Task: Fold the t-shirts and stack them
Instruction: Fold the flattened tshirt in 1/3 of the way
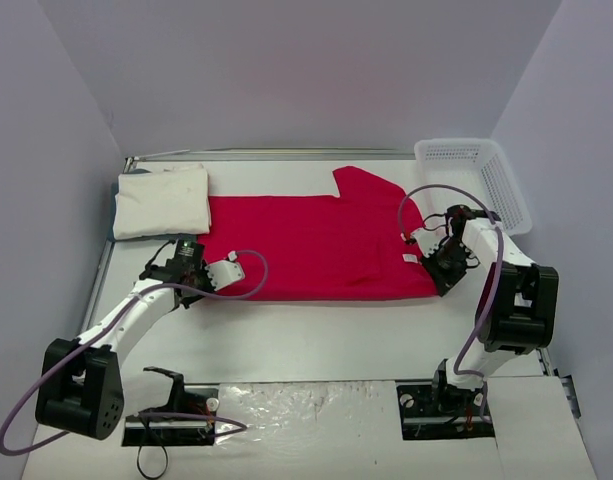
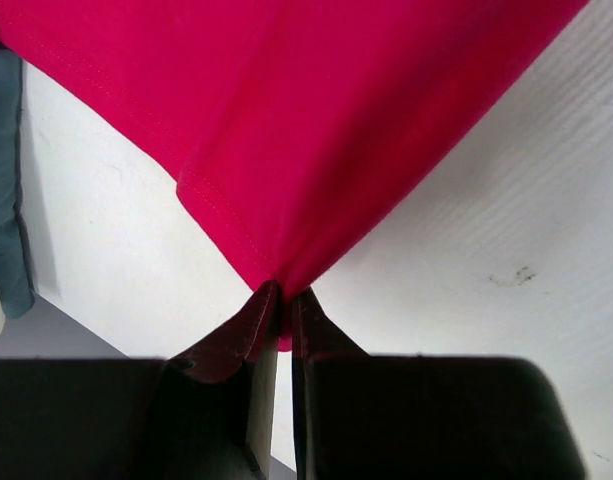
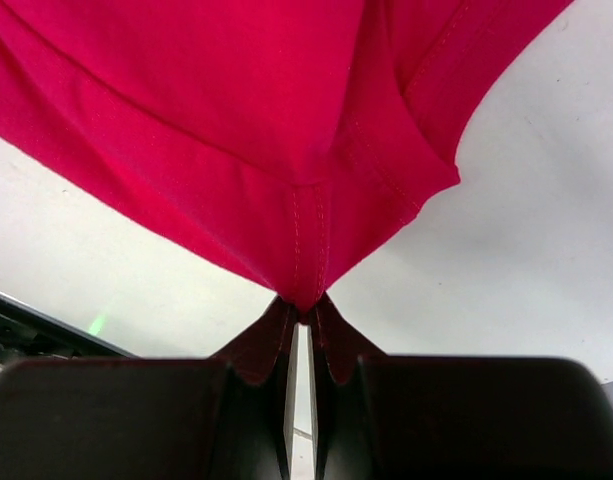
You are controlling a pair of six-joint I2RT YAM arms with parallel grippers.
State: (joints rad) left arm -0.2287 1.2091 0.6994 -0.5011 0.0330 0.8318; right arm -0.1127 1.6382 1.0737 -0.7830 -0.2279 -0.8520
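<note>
The red t-shirt (image 1: 316, 245) lies spread across the middle of the white table, one sleeve pointing to the far side. My left gripper (image 1: 198, 262) is shut on its near left corner, and the pinched red cloth (image 2: 286, 180) fans out from the fingertips (image 2: 269, 305). At the shirt's right end my right gripper (image 1: 433, 262) is shut on a hemmed edge, the red fabric (image 3: 286, 150) bunching at its tips (image 3: 283, 315). The cream t-shirt (image 1: 163, 200) sits as a folded rectangle at the far left, beside the red one.
A white mesh basket (image 1: 476, 178) stands at the far right corner of the table (image 1: 316, 340). Purple cables loop from both arms. Grey walls close in the table on three sides. The arm bases sit on a foil-covered strip at the near edge.
</note>
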